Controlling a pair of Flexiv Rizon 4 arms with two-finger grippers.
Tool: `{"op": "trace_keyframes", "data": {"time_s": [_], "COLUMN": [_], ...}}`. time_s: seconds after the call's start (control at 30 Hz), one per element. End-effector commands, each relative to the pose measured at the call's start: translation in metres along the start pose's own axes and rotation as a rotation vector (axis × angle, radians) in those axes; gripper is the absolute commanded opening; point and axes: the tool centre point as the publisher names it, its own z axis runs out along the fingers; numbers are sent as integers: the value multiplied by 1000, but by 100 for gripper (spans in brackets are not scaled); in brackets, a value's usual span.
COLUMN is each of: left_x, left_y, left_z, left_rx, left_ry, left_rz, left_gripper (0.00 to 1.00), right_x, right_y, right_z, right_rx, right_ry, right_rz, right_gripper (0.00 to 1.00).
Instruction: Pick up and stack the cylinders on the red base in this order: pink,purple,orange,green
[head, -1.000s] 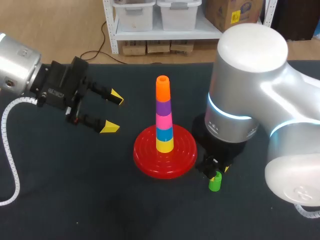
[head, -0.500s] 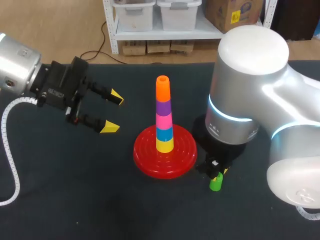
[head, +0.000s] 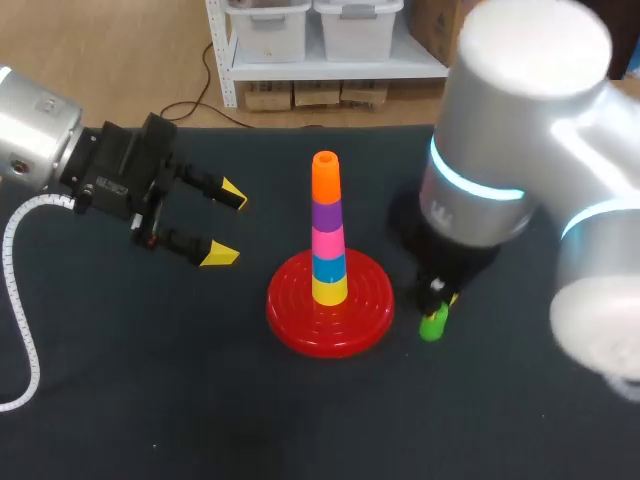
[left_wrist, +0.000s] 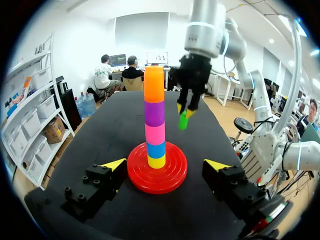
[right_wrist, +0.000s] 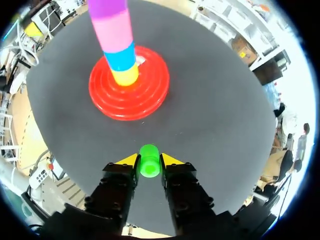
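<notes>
Closest to me, my right gripper (right_wrist: 149, 160) is clamped on the green cylinder (head: 433, 325). It's holding it by the sides, I'd guess so the hollow end is free to drop over the top of the tower. That arm points pretty much straight down, and the piece hangs just beside the red base (head: 295, 320), looking clear of the table. On the base, pink (head: 328, 243), purple (head: 326, 215) and orange (head: 325, 180) are stacked. Further off, my left gripper (head: 225, 222) hangs spread and empty, aimed sideways at the stack, well apart from it.
</notes>
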Motion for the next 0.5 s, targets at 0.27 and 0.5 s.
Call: {"op": "trace_keyframes", "data": {"time_s": [0.27, 0.5], "left_x": [1, 1], "left_y": [0, 0], "left_z": [0, 0], "left_rx": [-1, -1], "left_ry": [-3, -3], "left_rz": [3, 3], "left_gripper": [100, 100], "right_x": [-40, -81], "right_y": [-49, -54], "right_z": [-114, -164], "right_rx": [-13, 16], "right_ry": [-32, -33], "right_rz": [-120, -256], "right_gripper": [0, 0]}}
